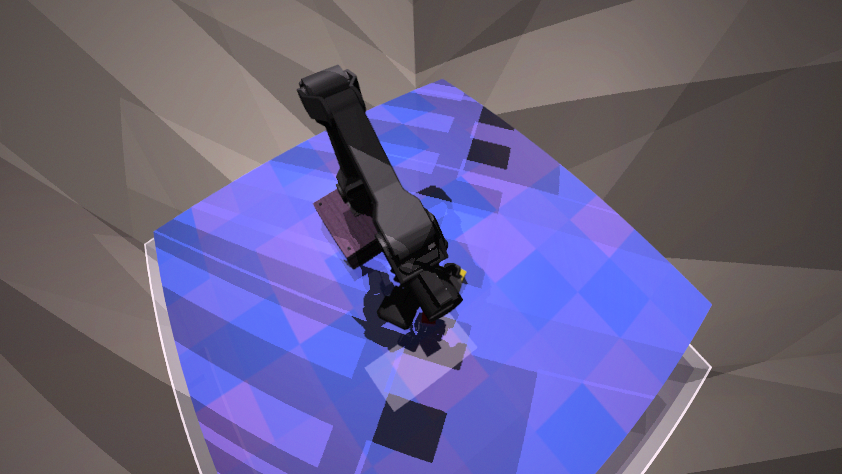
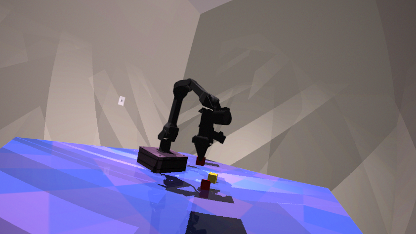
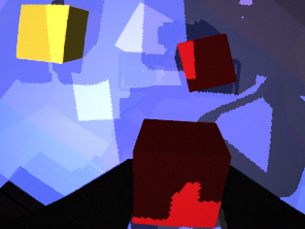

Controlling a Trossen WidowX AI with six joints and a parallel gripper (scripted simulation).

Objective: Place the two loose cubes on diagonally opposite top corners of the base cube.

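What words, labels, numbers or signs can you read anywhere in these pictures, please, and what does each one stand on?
No readable text anywhere.
Small white plate on the back wall: too small to tell whether it bears any marking.
Yellow cube, the red cube on the table, the red cube in the tool and the arm's base: plain faces, no lettering.

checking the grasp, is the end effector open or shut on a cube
Shut on a red cube: the wrist view shows it between the dark fingers, and the exterior view shows it lifted at the end effector.
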